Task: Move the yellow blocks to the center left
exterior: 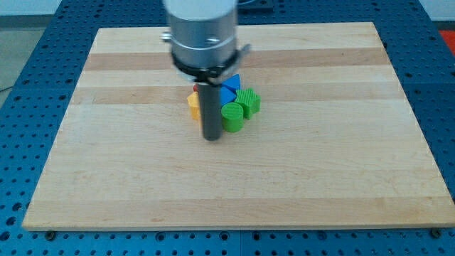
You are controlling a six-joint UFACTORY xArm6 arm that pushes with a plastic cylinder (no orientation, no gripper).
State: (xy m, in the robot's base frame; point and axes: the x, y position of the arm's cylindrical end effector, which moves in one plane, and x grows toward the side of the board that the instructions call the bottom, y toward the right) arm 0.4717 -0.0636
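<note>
A tight cluster of blocks sits a little above the middle of the wooden board (pixel 142 178). A yellow block (pixel 193 106) shows at the cluster's left edge, partly hidden by my rod; its shape is unclear. My tip (pixel 212 137) rests at the cluster's bottom, just right of and below the yellow block and touching or nearly touching the left side of a green round block (pixel 232 117). A second green block (pixel 248 102) lies to the upper right. Two blue blocks (pixel 230 87) sit behind. A sliver of a red block (pixel 196 88) peeks out at the upper left.
The arm's grey cylindrical body (pixel 202 32) hangs over the board's top middle and hides part of the cluster. A blue perforated table (pixel 28 107) surrounds the board.
</note>
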